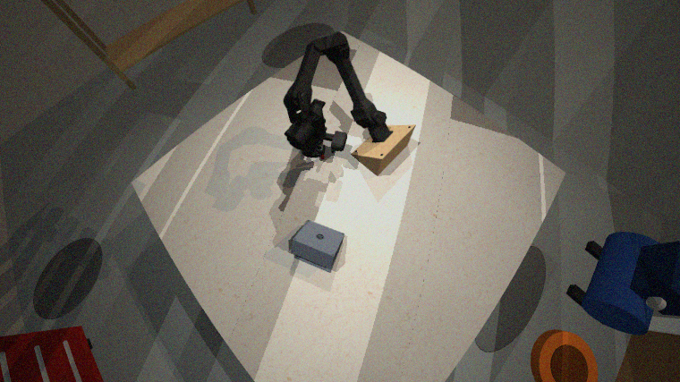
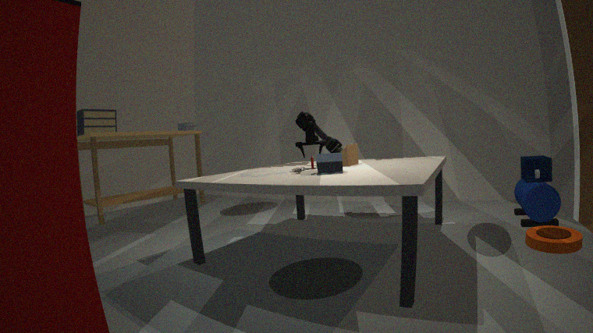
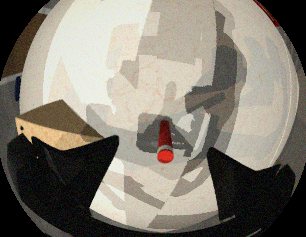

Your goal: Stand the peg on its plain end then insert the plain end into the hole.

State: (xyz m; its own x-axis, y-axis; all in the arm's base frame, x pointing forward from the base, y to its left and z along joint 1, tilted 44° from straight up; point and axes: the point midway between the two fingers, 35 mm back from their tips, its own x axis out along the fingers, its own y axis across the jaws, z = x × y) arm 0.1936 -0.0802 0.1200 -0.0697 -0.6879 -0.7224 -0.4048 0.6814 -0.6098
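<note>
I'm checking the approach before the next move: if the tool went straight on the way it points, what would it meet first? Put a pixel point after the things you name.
Probably the red peg (image 2: pixel 312 162) (image 3: pixel 165 141), standing upright below the open tool (image 2: pixel 310 154) (image 3: pixel 165 147) and between its fingers' lines; exact centring is unclear.

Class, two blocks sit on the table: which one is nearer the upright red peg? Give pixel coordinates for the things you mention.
The tan wooden block (image 1: pixel 376 152) (image 2: pixel 351 155) (image 3: pixel 57 118), with the foot of the black arm (image 1: pixel 356 81) (image 2: pixel 322 133) on it. The blue-grey sloped block (image 1: pixel 315 249) (image 2: pixel 329 166), with one central hole, stands farther off.
</note>
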